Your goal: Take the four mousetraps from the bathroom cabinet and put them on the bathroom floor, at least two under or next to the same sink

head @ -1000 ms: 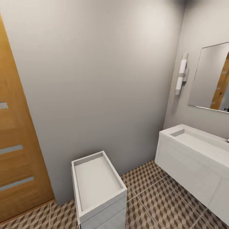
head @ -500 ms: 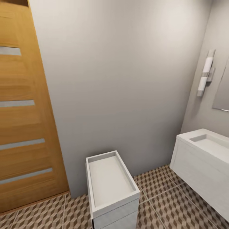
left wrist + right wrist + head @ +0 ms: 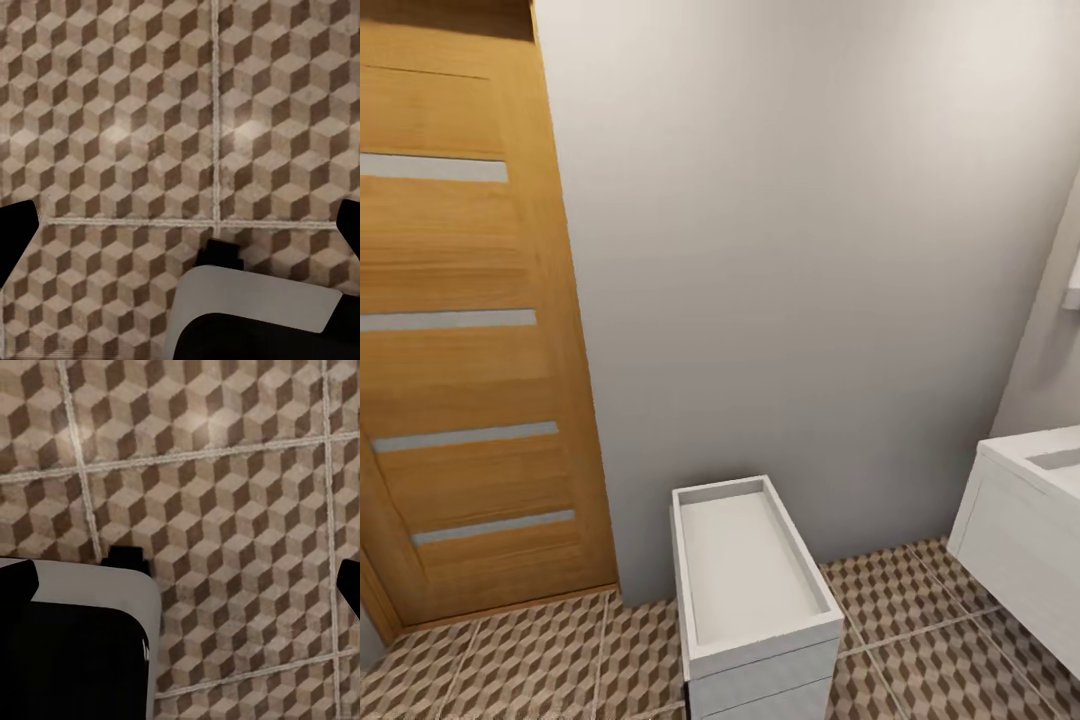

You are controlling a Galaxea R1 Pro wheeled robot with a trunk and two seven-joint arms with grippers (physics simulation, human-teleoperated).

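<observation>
The head view faces a plain grey wall [image 3: 790,250] with an orange-brown door [image 3: 460,330] at the left, crossed by pale horizontal strips. A low white box unit [image 3: 755,590] with a shallow recessed top stands against the wall on the cube-patterned floor [image 3: 510,660]. At the right edge the corner of the white sink [image 3: 1030,470] juts out from the side wall, well apart from the box unit.

Both wrist views look straight down on the floor tiles. The left end effector [image 3: 180,225] has its dark fingertips [image 3: 16,232] at opposite edges of its view, spread wide apart with nothing between them but tile. The right end effector [image 3: 180,581] is likewise spread apart, its fingertips [image 3: 16,581] at the edges, holding nothing. Part of the robot's white and black body [image 3: 75,645] lies below each
</observation>
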